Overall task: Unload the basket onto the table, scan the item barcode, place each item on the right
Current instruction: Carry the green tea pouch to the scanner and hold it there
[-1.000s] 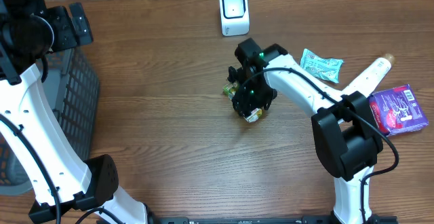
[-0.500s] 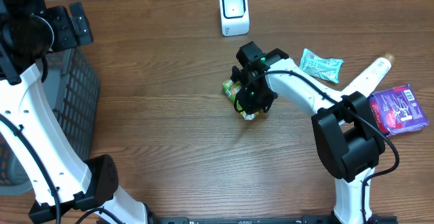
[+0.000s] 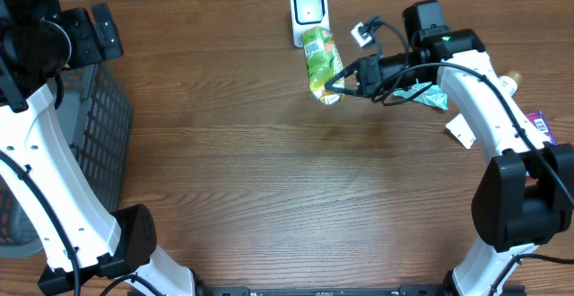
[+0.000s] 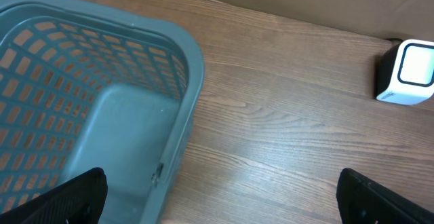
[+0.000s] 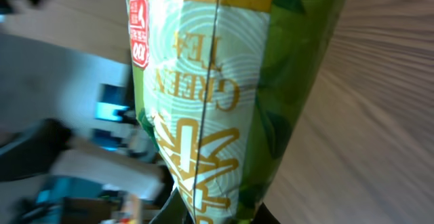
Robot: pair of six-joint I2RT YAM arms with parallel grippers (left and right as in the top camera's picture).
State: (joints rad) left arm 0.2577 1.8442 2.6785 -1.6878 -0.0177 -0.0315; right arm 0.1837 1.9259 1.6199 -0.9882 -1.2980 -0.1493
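1. A bare stretch of the wooden table (image 3: 269,224) lies nearest, between the bases of the two arms.
2. On the left side of the table stands a grey-blue plastic basket (image 3: 103,130) with slotted walls. The left wrist view looks down into it.
3. The left gripper (image 4: 224,207) hangs above the basket's right rim. Its fingers (image 4: 74,197) are spread as wide as they go, with nothing between them.
4. On the right, a teal packet (image 3: 438,99) lies on the table, partly hidden under the right arm. A purple box (image 3: 542,120) lies near the right edge, also mostly covered by the arm.
5. The right gripper (image 3: 341,82) reaches leftward from there. Its fingers are pinched tight on the near end of the green tea packet (image 3: 320,61).
6. The green tea packet is held up off the table, and its shadow falls on the wood nearer and to the right. It points away from the gripper toward the far side. In the right wrist view it fills the frame, with the words GREEN TEA upside down across a seam on its face.
7. Farthest off, near the back edge of the table, stands the white scanner (image 3: 309,9). The far end of the green tea packet overlaps its near right corner in the overhead view. I cannot tell whether the two touch.
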